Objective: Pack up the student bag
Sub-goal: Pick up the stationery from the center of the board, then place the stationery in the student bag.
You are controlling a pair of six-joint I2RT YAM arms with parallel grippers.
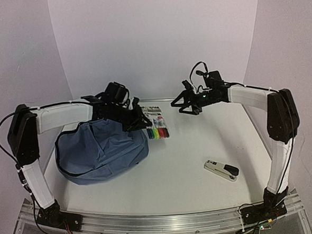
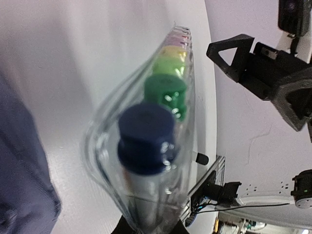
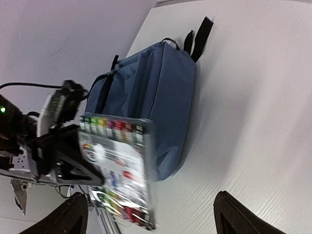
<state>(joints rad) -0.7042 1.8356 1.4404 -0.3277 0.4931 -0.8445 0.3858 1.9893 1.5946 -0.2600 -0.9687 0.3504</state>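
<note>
The student bag lay slumped on the white surface at left-centre of the top view. At the bag's upper right edge, the left tool was clamped narrow on the end of a clear pack of coloured markers. The right tool stood spread wide and holding nothing at upper centre-right, apart from the pack, and a stapler lay at lower right.

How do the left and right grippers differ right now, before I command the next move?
The left gripper is shut on the marker pack; the right gripper stands open and holds nothing. The left gripper sits right at the student bag, while the right gripper hangs apart from it, on the pack's far side. Both point toward each other across the pack.
</note>
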